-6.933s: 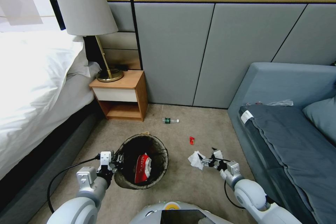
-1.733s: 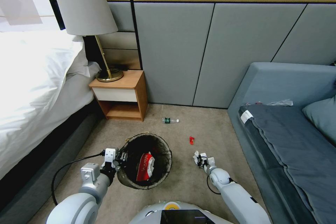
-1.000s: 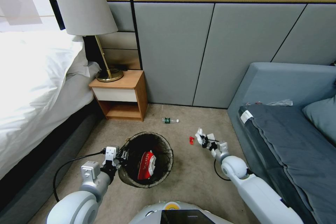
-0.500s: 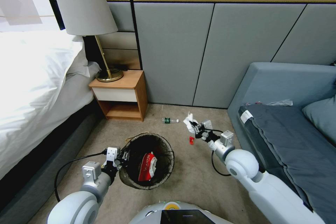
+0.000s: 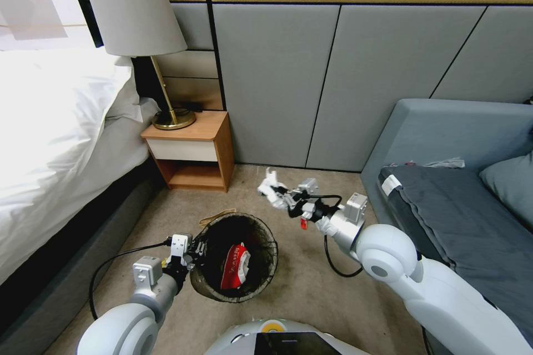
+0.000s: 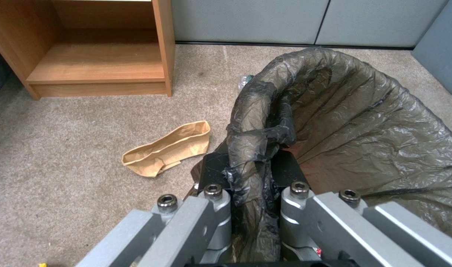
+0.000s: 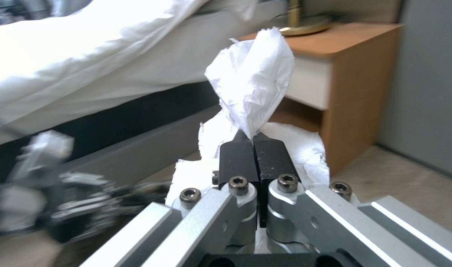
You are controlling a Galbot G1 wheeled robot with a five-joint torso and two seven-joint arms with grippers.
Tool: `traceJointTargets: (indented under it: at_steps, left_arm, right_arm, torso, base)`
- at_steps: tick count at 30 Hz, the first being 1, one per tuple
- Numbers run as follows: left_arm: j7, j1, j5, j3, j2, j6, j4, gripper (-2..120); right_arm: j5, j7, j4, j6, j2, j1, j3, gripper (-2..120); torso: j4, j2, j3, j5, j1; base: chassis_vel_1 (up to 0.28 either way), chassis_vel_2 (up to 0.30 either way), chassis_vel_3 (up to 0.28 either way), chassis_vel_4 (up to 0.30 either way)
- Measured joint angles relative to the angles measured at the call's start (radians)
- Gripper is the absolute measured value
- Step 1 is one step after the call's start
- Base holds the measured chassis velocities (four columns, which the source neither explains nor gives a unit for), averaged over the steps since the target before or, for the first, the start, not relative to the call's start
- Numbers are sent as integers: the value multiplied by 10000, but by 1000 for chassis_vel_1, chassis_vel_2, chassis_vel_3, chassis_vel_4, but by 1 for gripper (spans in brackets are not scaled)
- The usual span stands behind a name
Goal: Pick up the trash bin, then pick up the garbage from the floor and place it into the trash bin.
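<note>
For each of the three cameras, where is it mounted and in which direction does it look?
Head view: high on the robot, looking down at carpet; both arms, the left pincer on the round bin with dark bag liner, the right pincer holding crumpled white paper.
Left wrist view: over the left pincer clamping the bin's liner, facing the wooden nightstand.
Right wrist view: behind the right pincer, paper, facing the bed.
Shared: nightstand.
</note>
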Motion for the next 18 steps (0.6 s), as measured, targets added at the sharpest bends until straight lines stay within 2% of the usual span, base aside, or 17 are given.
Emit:
traceJointTargets:
  at_steps: [3, 10, 16, 18]
  left_arm:
    - [-2, -57, 1, 29, 1, 43, 0, 6]
    - [-2, -75, 3, 39, 22, 89, 0, 6]
    - [-5, -137, -19, 22, 29, 126, 0, 6]
    - [-6, -152, -29, 23, 37, 131, 0, 6]
  right_arm:
    - [164, -25, 127, -120, -27, 539, -841, 0]
    - [323, -41, 146, -151, -199, 1551, -2021, 0]
    - [498, 226, 122, -286, -42, 2869, -3473, 0]
    - [523, 247, 87, -333, -22, 3009, -3630, 0]
  torso:
    - [1, 0, 0, 1, 0]
    - [-1, 0, 0, -1, 0]
    - [3, 0, 0, 0, 0]
    - [2, 0, 1, -1, 0]
  base:
    - [0, 0, 0, 0]
    - [0, 0, 0, 0]
    - [0, 0, 0, 0]
    - [0, 0, 0, 0]
